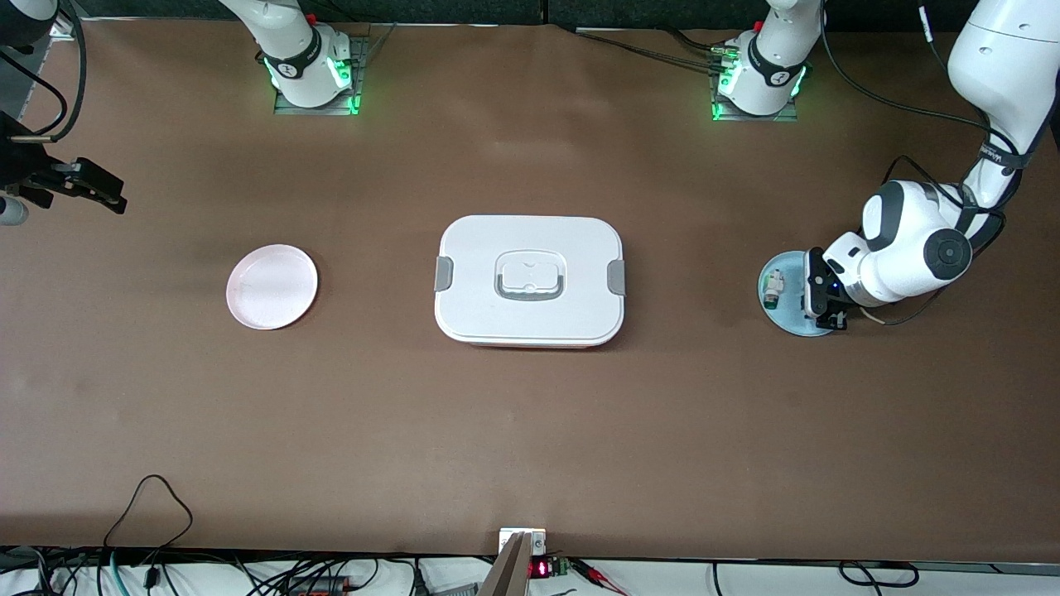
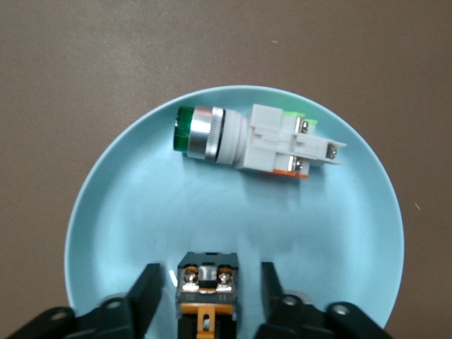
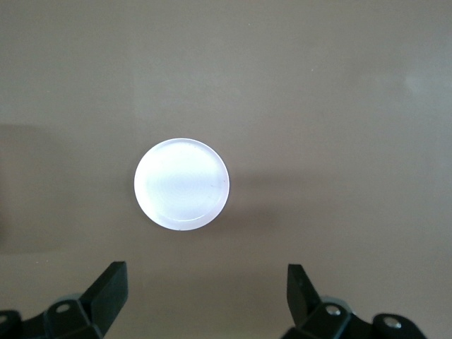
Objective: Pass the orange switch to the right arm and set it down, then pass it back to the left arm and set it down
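My left gripper (image 2: 206,296) straddles the orange switch (image 2: 206,293) at about three o'clock on the blue plate (image 2: 141,212), fingers seemingly apart from it; my right gripper (image 3: 206,293) waits, spread wide.

My front camera looks down from high across the table, facing both bases. My left wrist camera hangs close over the blue plate (image 2: 233,219) (also visible in front); the right views the pink plate (image 3: 181,183) from higher.

A pale blue plate (image 2: 127,183) sits on the brown counter (image 1: 530,430), carrying a white-and-green push-button part (image 2: 247,138) that lies on its side. A pale pink plate (image 1: 272,286) rests empty toward the right arm's end of the counter.
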Tool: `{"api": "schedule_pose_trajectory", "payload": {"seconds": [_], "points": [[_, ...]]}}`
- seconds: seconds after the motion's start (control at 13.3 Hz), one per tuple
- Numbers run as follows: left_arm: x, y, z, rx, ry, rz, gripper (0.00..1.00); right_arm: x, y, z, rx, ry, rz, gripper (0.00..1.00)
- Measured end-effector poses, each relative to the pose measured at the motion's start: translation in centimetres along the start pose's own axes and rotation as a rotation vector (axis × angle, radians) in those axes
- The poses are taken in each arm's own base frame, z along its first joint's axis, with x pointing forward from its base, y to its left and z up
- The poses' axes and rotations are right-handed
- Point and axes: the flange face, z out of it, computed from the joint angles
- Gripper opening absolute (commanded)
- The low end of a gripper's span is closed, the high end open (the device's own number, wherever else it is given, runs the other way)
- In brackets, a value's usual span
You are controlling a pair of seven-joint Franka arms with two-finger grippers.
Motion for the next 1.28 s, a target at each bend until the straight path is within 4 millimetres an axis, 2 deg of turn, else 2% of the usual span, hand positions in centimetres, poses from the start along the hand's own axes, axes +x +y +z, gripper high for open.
{"api": "schedule_pose_trajectory", "payload": {"seconds": [0.23, 0.38, 0.53, 0.75, 0.98, 1.28], "points": [[-0.4, -0.9, -1.8, -0.005, -0.014, -0.091, 1.00, -0.1, -0.1, -0.9, 0.002, -0.004, -0.004, 1.00], [-1.0, -1.7, -5.0, -0.018, -0.042, -0.181, 1.00, -0.1, -0.2, -0.9, 0.002, -0.006, -0.006, 1.00], [-0.6, -2.3, -9.7, -0.058, -0.076, -0.279, 1.00, -0.1, -0.3, -0.8, 0.002, -0.011, -0.008, 1.00], [2.8, -3.6, -19.1, -0.113, -0.128, -0.451, 1.00, -0.1, -0.5, -0.6, 0.022, -0.018, -0.007, 1.00], [4.5, -3.7, -27.6, -0.118, -0.129, -0.716, 1.00, 0.0, -0.6, -0.6, 0.032, -0.019, -0.007, 1.00], [4.9, -2.0, -34.8, -0.096, -0.085, -1.005, 1.00, 0.0, -0.9, -0.7, 0.032, -0.018, -0.012, 1.00]]}}
